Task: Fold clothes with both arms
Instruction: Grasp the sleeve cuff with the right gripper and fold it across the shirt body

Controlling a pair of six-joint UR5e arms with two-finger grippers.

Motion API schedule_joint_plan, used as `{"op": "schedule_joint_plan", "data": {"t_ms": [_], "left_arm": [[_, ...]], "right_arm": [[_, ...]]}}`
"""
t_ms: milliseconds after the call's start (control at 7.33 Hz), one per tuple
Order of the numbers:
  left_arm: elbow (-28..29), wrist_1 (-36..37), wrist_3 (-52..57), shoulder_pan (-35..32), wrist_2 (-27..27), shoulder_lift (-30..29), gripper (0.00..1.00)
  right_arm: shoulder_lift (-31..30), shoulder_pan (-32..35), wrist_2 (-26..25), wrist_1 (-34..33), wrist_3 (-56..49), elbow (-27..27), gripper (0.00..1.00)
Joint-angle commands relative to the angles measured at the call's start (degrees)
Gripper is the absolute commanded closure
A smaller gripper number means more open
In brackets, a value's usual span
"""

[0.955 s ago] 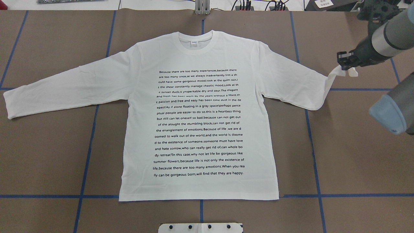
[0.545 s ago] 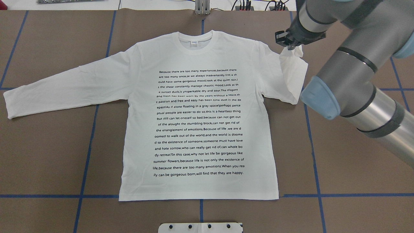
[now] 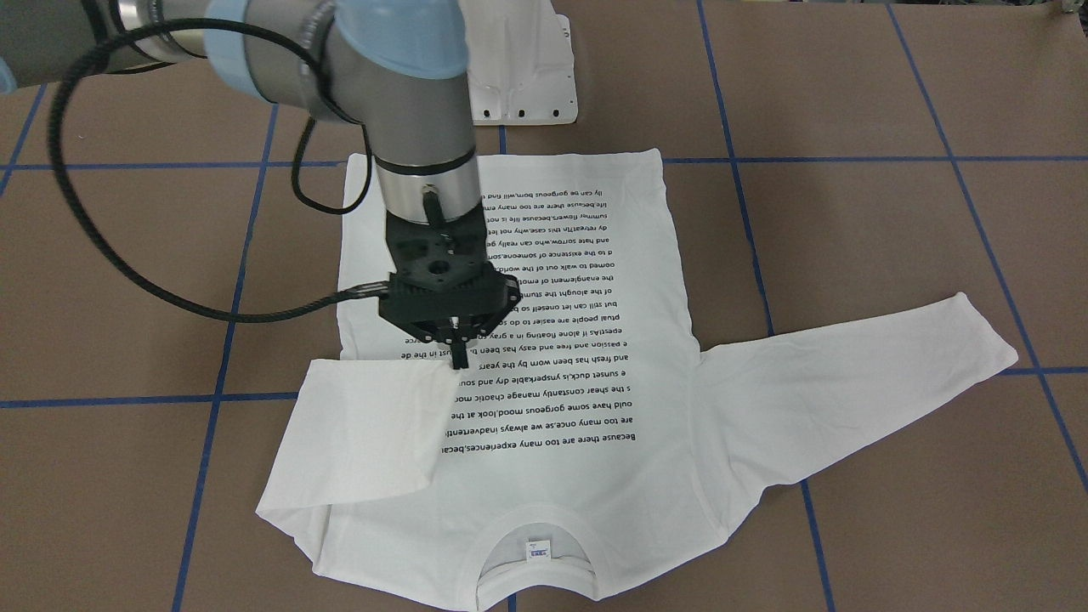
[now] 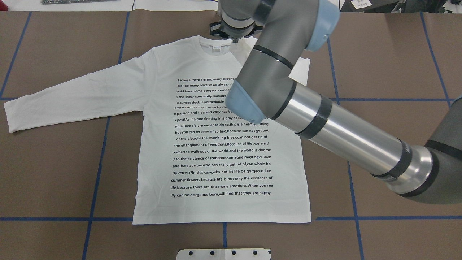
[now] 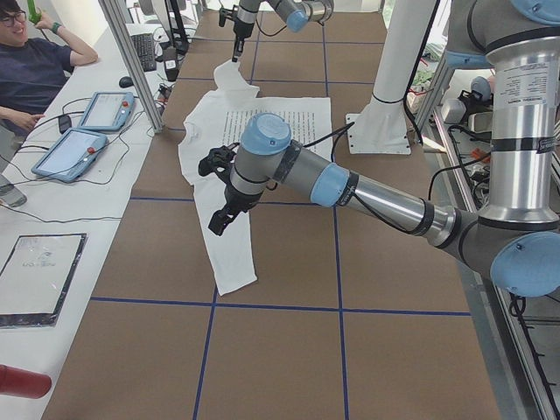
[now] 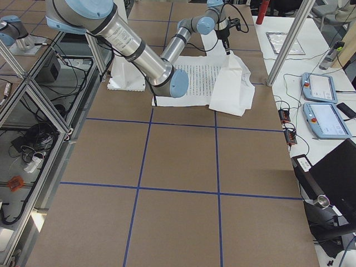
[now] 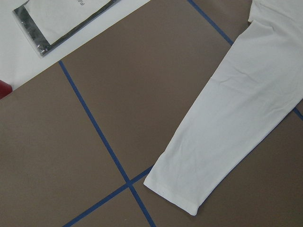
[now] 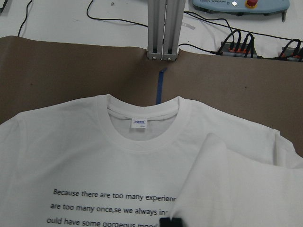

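t-shirt (image 3: 552,387) lies flat on the table (image 3: 850,85), right tool (image 3: 459,361) pinching its sleeve (image 3: 365,425) over the chest; left tool (image 5: 217,223) grip unclear.

The right arm (image 3: 421,110) and left arm (image 5: 385,199) are silver-grey tubes with light blue joint caps and black bands. A ribbed black cable (image 3: 127,276) runs to the black right gripper (image 3: 459,357).
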Motion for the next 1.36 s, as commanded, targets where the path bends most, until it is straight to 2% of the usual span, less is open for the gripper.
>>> {"op": "schedule_joint_plan", "data": {"t_ms": [0, 136, 273, 409, 545, 818, 955, 1091, 1227], "left_arm": [[0.2, 0.09, -0.51, 0.01, 0.1, 0.06, 0.0], [0.55, 0.09, -0.61, 0.01, 0.1, 0.06, 0.0], [0.55, 0.09, -0.61, 0.01, 0.02, -0.11, 0.0], [0.55, 0.09, -0.52, 0.01, 0.01, -0.12, 0.0], [0.64, 0.0, -0.52, 0.01, -0.16, -0.12, 0.0], [0.73, 0.0, -0.43, 0.01, -0.25, -0.55, 0.0], [0.82, 0.0, -0.52, 0.1, -0.25, -0.56, 0.0], [0.03, -0.09, -0.61, 0.1, -0.16, -0.82, 0.0], [-0.32, -0.61, -0.43, 0.19, -0.16, -0.91, 0.0]], "right_arm": [[11.88, -6.58, -6.46, 4.21, 6.14, -14.07, 1.0], [11.91, -9.31, -7.61, 8.24, 5.99, -16.02, 1.0], [12.35, -10.73, -8.93, 8.28, 5.99, -17.0, 1.0], [12.79, -11.44, -10.42, 8.37, 6.77, -17.44, 0.95], [12.88, -12.15, -11.66, 8.28, 8.26, -18.75, 0.01], [13.49, -12.07, -10.19, 5.32, 10.55, -18.86, 0.0], [15.15, -11.8, -8.26, -1.4, 12.56, -18.51, 0.0], [14.47, -9.71, -5.89, -2.6, 13.97, -18.16, 0.0], [12.55, -6.39, -1.08, -2.88, 13.9, -16.41, 0.0]]}}
